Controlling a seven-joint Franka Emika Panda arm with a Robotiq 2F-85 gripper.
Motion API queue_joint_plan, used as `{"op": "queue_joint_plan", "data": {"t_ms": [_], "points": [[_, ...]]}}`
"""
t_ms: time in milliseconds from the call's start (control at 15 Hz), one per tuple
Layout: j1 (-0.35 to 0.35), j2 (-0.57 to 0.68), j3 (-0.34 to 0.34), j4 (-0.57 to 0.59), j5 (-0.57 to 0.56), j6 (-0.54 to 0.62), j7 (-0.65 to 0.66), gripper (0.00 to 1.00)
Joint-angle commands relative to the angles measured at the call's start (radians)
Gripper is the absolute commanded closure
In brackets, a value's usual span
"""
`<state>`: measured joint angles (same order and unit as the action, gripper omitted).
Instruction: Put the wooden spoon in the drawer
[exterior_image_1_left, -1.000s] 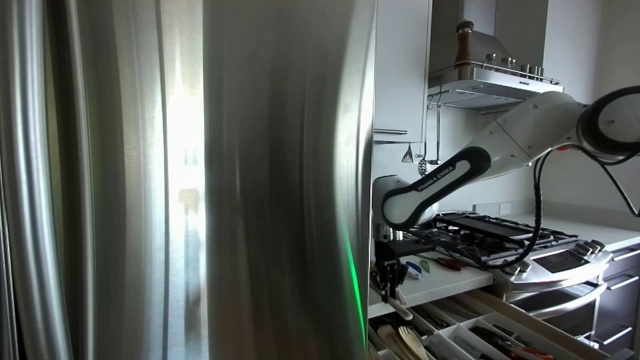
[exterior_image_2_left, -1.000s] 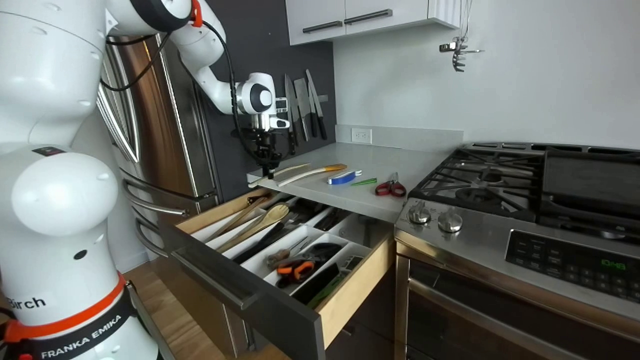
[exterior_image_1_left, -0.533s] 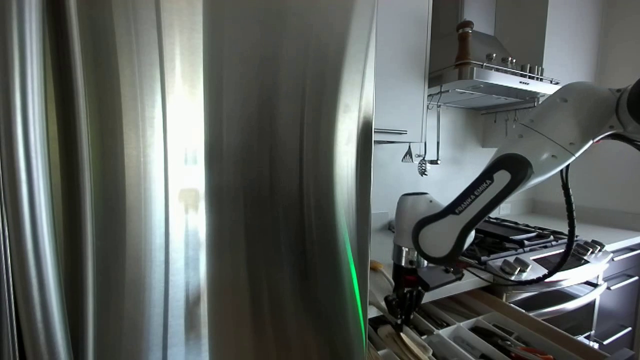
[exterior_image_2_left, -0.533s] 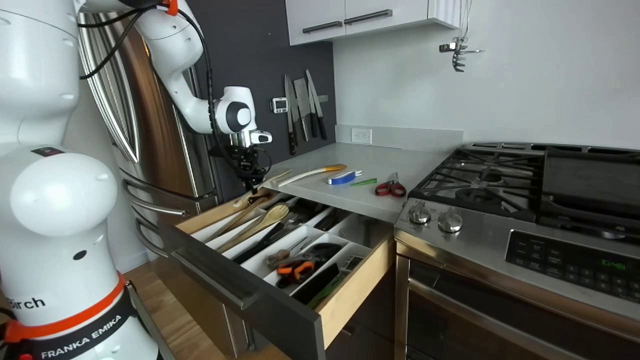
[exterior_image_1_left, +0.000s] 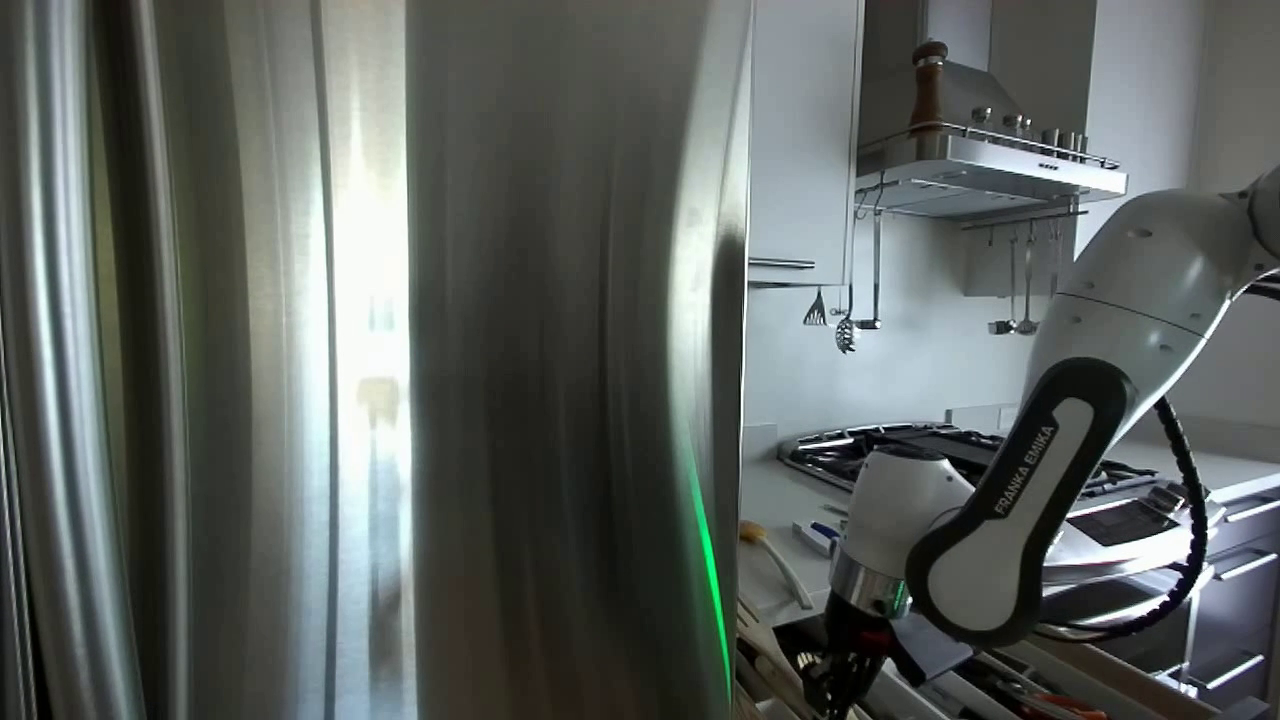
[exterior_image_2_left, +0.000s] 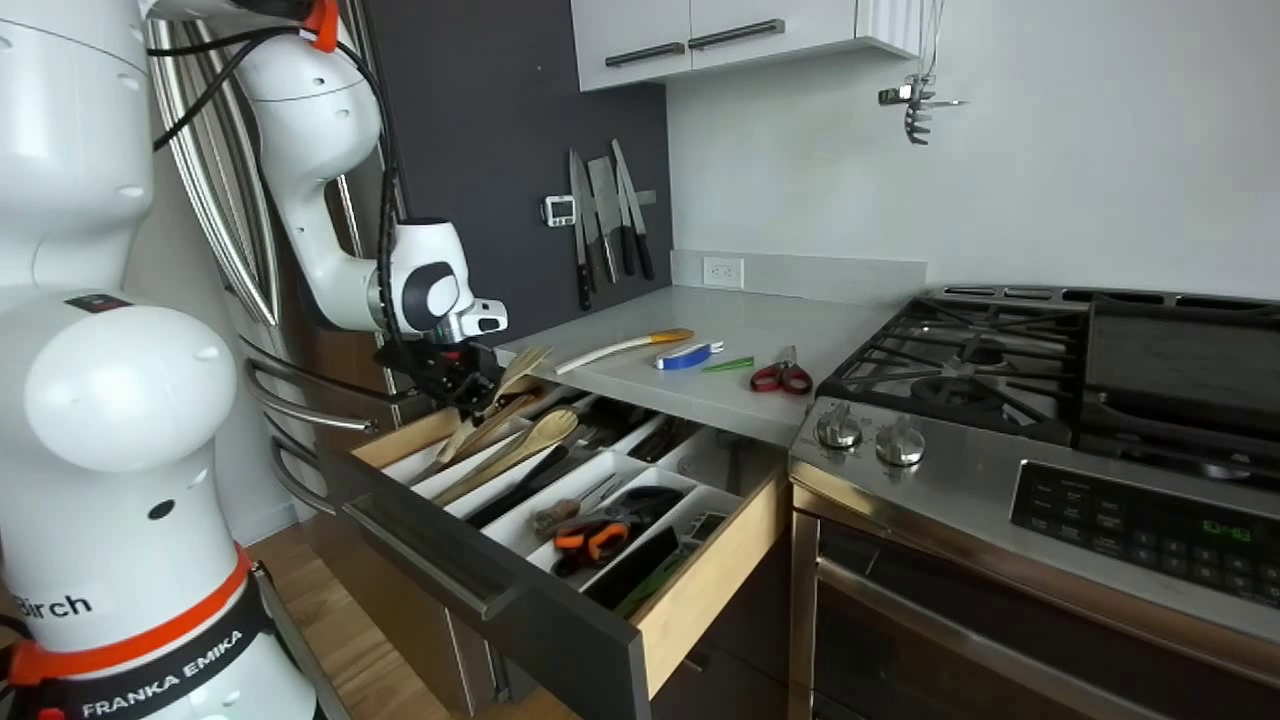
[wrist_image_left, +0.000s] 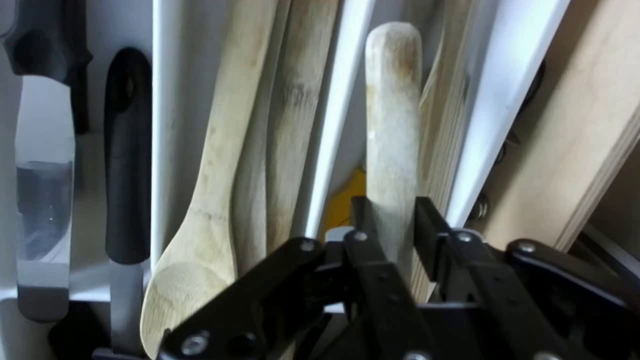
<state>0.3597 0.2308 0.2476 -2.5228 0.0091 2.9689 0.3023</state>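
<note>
wooden spoon (wrist_image_left: 393, 120), pinched in tool (wrist_image_left: 391, 207), jutting out both sides

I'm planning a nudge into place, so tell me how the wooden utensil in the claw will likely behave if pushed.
The wooden utensil is probably stiff: it juts straight from the claw without sagging. It's likely not very slippery, as its wood looks dull. It may pivot if bumped, being long and pinched along only a short stretch.

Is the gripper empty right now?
No, in the wrist view the gripper is closed around the handle of a wooden utensil.
</note>
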Motion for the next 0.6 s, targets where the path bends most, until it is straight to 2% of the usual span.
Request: {"op": "queue_joint_plan", "data": {"t_ms": [0, 267, 533], "points": [[-0.002, -0.009, 0.026, -0.082, 0.058, 0.086, 0.000, 0.94], [-0.046, 0.008, 0.116, -0.091, 0.143, 0.056, -0.047, 0.94], [-0.073, 0.016, 0.163, -0.094, 0.207, 0.015, -0.056, 0.94]]}}
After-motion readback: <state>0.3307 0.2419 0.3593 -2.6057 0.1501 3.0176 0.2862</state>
